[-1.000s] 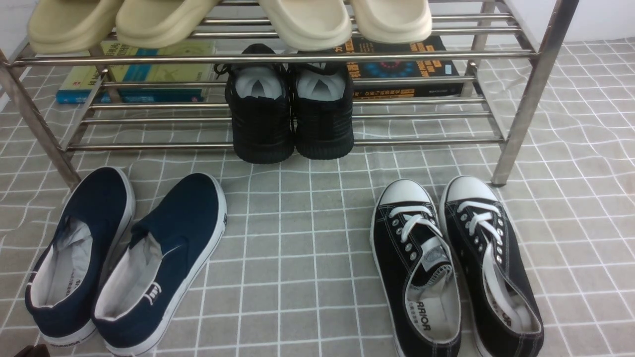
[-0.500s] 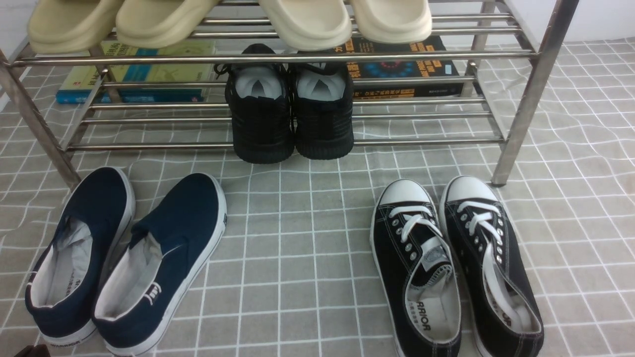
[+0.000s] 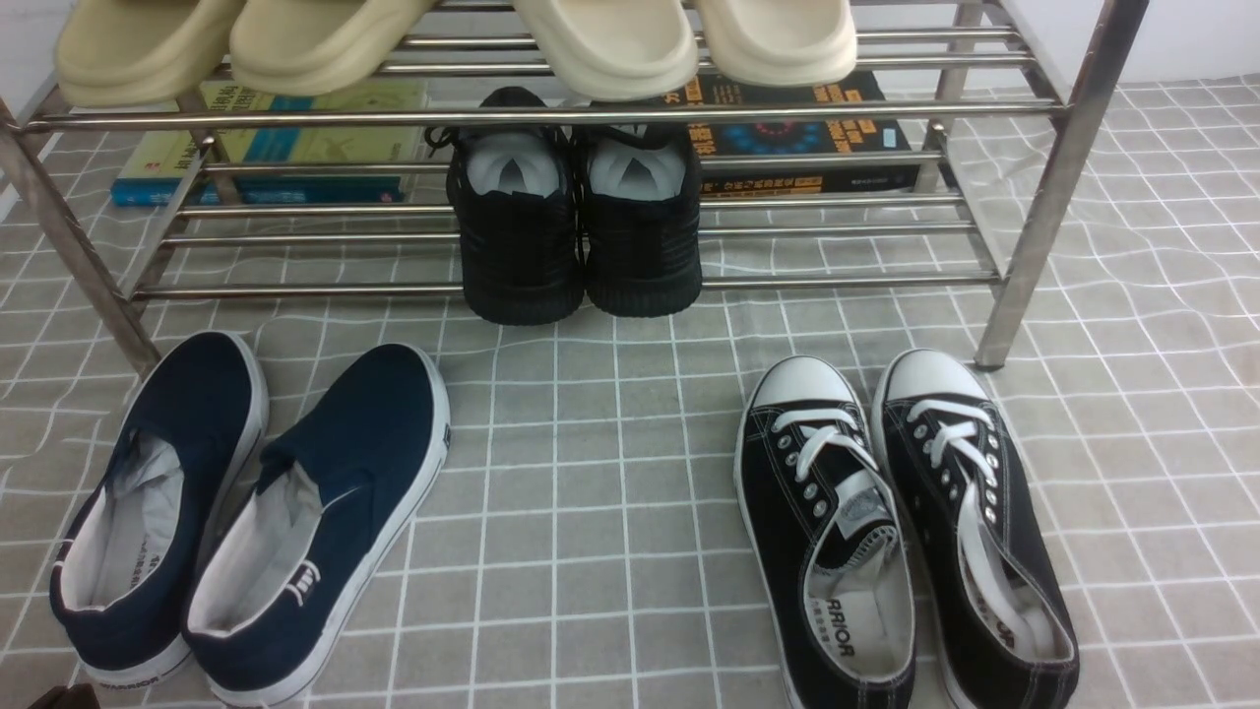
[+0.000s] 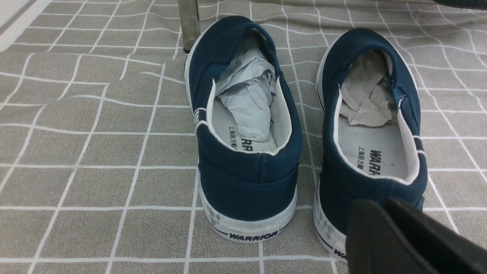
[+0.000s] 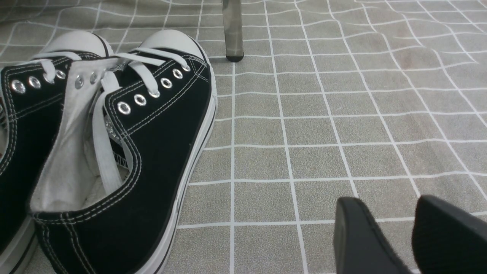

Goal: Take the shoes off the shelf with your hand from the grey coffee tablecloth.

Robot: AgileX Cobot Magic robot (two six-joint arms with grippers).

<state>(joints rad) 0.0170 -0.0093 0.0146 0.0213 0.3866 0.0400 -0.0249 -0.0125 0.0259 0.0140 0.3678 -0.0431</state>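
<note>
Navy slip-on shoes [image 3: 246,512]: pair sitting side by side on grey grid tablecloth [image 3: 591,512], at 8 o'clock in front view, off steel shelf [image 3: 1043,187], toes pointing toward its left leg. Crumpled paper [image 4: 247,91] filling both. Left tool [image 4: 384,228]: fingers nearly together, holding nothing, hanging just behind heel of one shoe. Right tool [image 5: 392,224]: fingers standing apart, gripping nothing, hovering over bare cloth beside black lace-up sneakers [image 3: 906,522], at 4 o'clock.
</note>
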